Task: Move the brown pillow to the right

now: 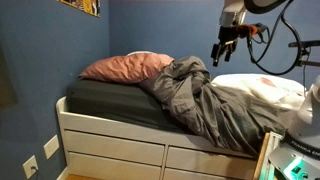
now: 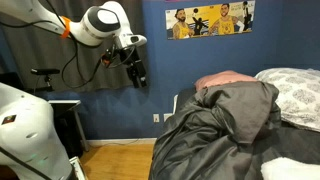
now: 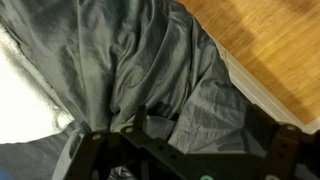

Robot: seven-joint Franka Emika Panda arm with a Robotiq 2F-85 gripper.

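Jaws stand spread apart and grip nothing, hanging in the air under the white robot arm (image 1: 232,14) (image 2: 100,22). In the wrist view their dark fingers (image 3: 285,155) sit at the bottom corners with only cloth showing between them.

Directly beneath them lies the rumpled grey fabric duvet (image 3: 150,70) (image 1: 195,100) (image 2: 215,125), its folds filling most of the wrist view. On one side of it is a patch of white bedding (image 3: 25,95) (image 1: 265,88). On the other are the white edge of the bed (image 3: 262,95) (image 1: 110,145) and the light wooden plank floor (image 3: 260,35) (image 2: 115,160) past it. In both exterior views the jaws hang clear of the duvet, not touching it.

Further out, the large, wrinkled, dusty reddish-brown pillow (image 1: 125,66) (image 2: 222,79) lies flat at the head of the bed against the blue painted wall (image 1: 40,60) (image 2: 170,70). One end of it is tucked under the edge of the duvet. The brown pillow is well apart from the jaws, with the heap of duvet between them. In an exterior view a white patterned pillow (image 2: 295,95) lies just beside the brown pillow, and a yellow poster (image 2: 210,18) hangs on the wall above them.
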